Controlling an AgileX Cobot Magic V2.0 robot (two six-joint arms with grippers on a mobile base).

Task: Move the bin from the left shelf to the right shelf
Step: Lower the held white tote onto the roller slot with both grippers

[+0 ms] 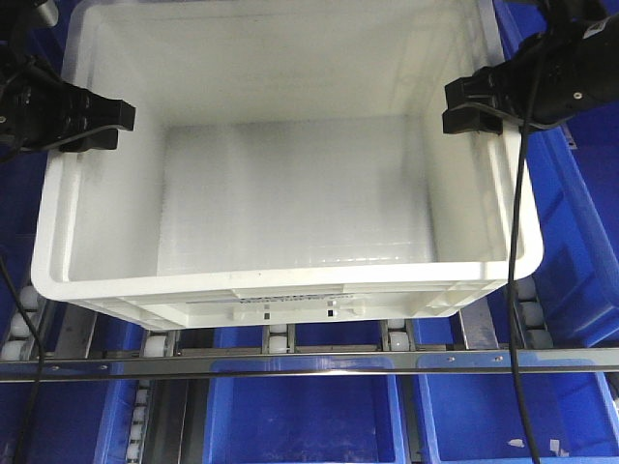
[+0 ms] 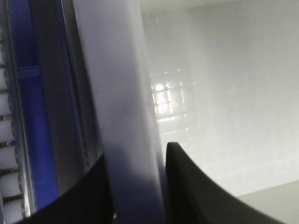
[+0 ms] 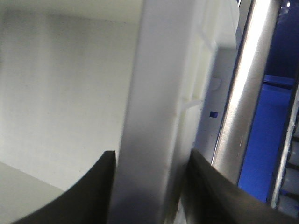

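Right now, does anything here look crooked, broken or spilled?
Nothing stands out. The white bin is held up empty above the roller rails, with no visible cracks or spill. The left end effector and right end effector each clamp a side wall, one finger inside and one outside, roughly level with each other.

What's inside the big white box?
Nothing shows inside the white bin: only its bare floor and walls. The left gripper and right gripper, clamped on the rims, cover small bits of the side walls.
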